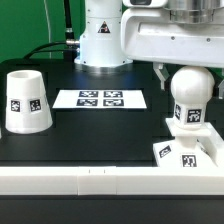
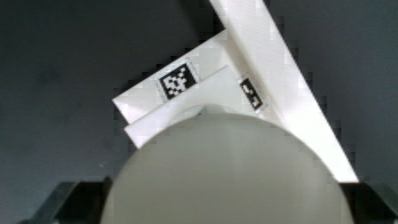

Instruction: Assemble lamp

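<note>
Whereas wrist view fills with bulb (image 2: 222,165), exterior view shows shade (image 1: 28,100).

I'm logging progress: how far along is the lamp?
Looks done: the bulb stands upright on the base. In hand: the gripper straddles the bulb's head; whether it grips is unclear. Left: the shade, apart on the table at the exterior view's left, goes on.

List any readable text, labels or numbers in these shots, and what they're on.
No words, brands or numbers can be read in either view.
The only markings are black-and-white square code tags with no characters. They are on the shade, the bulb, the base and the marker board.
</note>
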Controlling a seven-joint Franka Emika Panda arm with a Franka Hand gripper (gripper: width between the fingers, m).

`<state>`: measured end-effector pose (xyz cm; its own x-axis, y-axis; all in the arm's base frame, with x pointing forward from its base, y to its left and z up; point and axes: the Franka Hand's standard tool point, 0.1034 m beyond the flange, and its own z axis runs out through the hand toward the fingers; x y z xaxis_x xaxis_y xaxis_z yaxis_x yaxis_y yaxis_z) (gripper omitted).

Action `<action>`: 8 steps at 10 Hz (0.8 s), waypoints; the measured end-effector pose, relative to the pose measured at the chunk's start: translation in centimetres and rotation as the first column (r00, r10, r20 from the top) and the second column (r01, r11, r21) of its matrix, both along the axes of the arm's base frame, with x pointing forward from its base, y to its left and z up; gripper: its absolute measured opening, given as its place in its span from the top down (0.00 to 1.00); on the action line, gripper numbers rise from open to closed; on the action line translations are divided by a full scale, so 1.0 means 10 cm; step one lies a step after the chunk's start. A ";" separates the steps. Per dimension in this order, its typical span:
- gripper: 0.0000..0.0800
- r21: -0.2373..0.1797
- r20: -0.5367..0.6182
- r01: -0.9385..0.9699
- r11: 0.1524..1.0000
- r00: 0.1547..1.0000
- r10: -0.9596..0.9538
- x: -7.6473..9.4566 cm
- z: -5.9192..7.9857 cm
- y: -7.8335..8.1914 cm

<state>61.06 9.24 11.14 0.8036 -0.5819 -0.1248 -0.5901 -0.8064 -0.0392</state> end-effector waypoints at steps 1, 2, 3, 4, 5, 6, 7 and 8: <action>0.28 0.000 -0.003 0.088 0.996 0.996 -0.088 0.01 0.00 0.01; 0.28 0.015 0.024 0.194 0.981 0.981 -0.194 0.01 0.00 0.01; 0.28 0.031 0.039 0.315 0.949 0.948 -0.316 -0.01 0.00 0.01; 0.28 0.052 0.039 0.414 0.909 0.908 -0.416 -0.01 0.00 0.01; 0.28 0.070 0.041 0.485 0.872 0.872 -0.488 -0.01 0.01 0.02; 0.28 0.086 0.031 0.575 0.813 0.815 -0.579 0.00 0.01 0.04; 0.28 0.097 0.014 0.638 0.763 0.766 -0.643 0.00 0.01 0.04; 0.28 0.104 -0.005 0.678 0.728 0.732 -0.681 0.00 0.01 0.04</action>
<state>61.09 9.65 11.24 0.2024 -0.9610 -0.1884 -0.9759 -0.1819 -0.1204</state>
